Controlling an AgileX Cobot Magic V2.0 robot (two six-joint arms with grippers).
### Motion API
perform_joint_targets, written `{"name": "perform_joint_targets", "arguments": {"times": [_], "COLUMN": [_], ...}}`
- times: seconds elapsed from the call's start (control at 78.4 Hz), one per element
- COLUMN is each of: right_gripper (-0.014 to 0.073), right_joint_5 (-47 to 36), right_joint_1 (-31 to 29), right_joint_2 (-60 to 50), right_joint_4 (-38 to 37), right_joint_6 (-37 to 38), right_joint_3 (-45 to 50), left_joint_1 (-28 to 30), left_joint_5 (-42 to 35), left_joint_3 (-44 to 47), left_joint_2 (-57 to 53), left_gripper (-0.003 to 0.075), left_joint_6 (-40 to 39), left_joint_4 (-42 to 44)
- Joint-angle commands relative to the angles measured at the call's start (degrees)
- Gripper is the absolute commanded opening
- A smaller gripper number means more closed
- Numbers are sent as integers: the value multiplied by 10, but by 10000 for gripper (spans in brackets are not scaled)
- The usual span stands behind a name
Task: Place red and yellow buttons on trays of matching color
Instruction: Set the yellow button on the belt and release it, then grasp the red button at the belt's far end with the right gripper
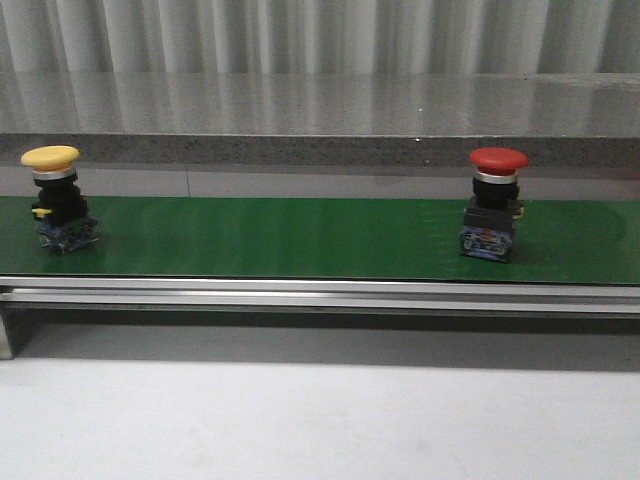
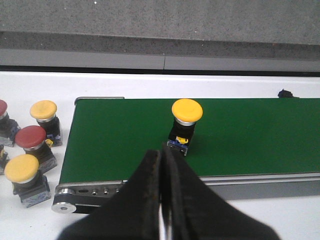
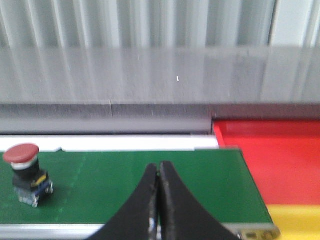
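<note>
- Closest to the cameras, the left tool and right tool are both clenched with fingers pressed together, grasping nothing.
- Beyond them, a yellow button stands upright at the left end of the green belt; a red button stands near the right end.
- Each looks small, rigid and top-heavy, with a smooth domed cap; the boxy dark body under the cap likely gives the surest hold.
- Farther right lie the red tray and yellow tray.

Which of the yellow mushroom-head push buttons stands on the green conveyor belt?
The yellow mushroom-head push button just beyond the left pincer; it alone stands on the green conveyor belt. The two others stand beside it.
</note>
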Motion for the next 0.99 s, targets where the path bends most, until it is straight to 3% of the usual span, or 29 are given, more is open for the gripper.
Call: {"name": "perform_joint_targets", "arguments": {"times": [0.0, 0.128, 0.446, 0.574, 0.599, 0.625, 0.727, 0.74, 0.804, 0.982], "right_gripper": [-67, -67, -53, 123, 174, 285, 475, 531, 552, 503], "right_joint_5": [52, 131, 226, 254, 257, 263, 280, 287, 306, 362], "right_joint_1": [0, 0, 47, 64, 66, 68, 73, 73, 73, 73], "right_joint_2": [62, 133, 381, 462, 473, 494, 529, 541, 570, 651], "right_joint_4": [-2, 2, 39, 59, 64, 66, 71, 72, 72, 92], "right_joint_6": [-1, -6, -7, -7, -7, -7, -7, -7, -9, -41], "right_joint_3": [-75, -143, -319, -371, -377, -388, -413, -421, -440, -495], "left_joint_1": [-5, -5, -5, -5, -5, -5, -5, -5, -5, -5], "left_joint_5": [-28, -27, -24, -24, -24, -24, -24, -24, -24, -24], "left_joint_3": [-7, -6, -5, -5, -5, -5, -5, -5, -5, -5], "left_joint_2": [-31, -50, -54, -54, -54, -54, -54, -54, -54, -54], "left_gripper": [-20, -20, -20, -20, -20, -20, -20, -20, -20, -20], "left_joint_6": [0, 0, 0, 0, 0, 0, 0, 0, 0, 0], "left_joint_4": [-7, -7, -7, -7, -7, -7, -7, -7, -7, -7]}}
